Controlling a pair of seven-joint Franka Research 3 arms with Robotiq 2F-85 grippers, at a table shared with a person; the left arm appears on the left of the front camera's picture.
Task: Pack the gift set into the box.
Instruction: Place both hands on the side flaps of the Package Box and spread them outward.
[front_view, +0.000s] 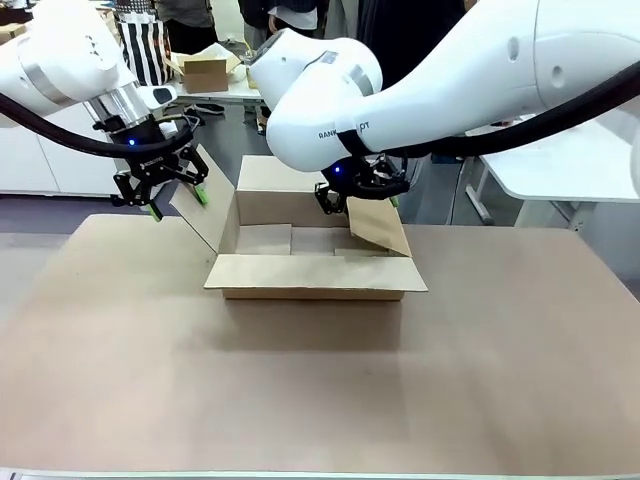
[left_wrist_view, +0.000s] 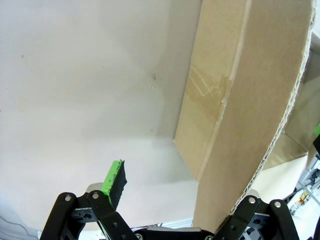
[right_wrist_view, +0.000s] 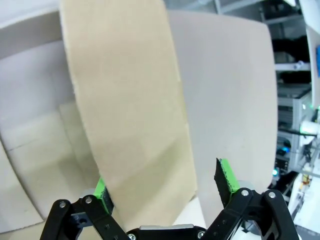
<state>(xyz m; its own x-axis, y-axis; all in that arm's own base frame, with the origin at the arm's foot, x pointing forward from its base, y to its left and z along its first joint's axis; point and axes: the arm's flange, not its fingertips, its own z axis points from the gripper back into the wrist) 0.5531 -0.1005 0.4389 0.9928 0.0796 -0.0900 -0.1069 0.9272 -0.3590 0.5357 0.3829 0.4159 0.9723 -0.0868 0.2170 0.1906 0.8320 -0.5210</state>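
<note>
The box (front_view: 312, 291), a wide brown carton, stands open at the middle of the table, and bare cardboard shows on its floor. My left gripper (front_view: 178, 204) is open astride the raised left flap (front_view: 203, 214). In the left wrist view that flap (left_wrist_view: 240, 120) sits between the fingers of the left gripper (left_wrist_view: 182, 185), well apart from the green pad (left_wrist_view: 114, 177). My right gripper (front_view: 358, 200) is open over the right flap (front_view: 381, 229). In the right wrist view the flap (right_wrist_view: 135, 115) rises between the fingers of the right gripper (right_wrist_view: 161, 180), close to one pad. The gift set is out of view.
The brown tabletop (front_view: 300, 390) is free in front of the carton and on both sides of it. A white table (front_view: 580, 165) stands at the far right. Behind the table are a smaller cardboard box (front_view: 205, 70) and people standing.
</note>
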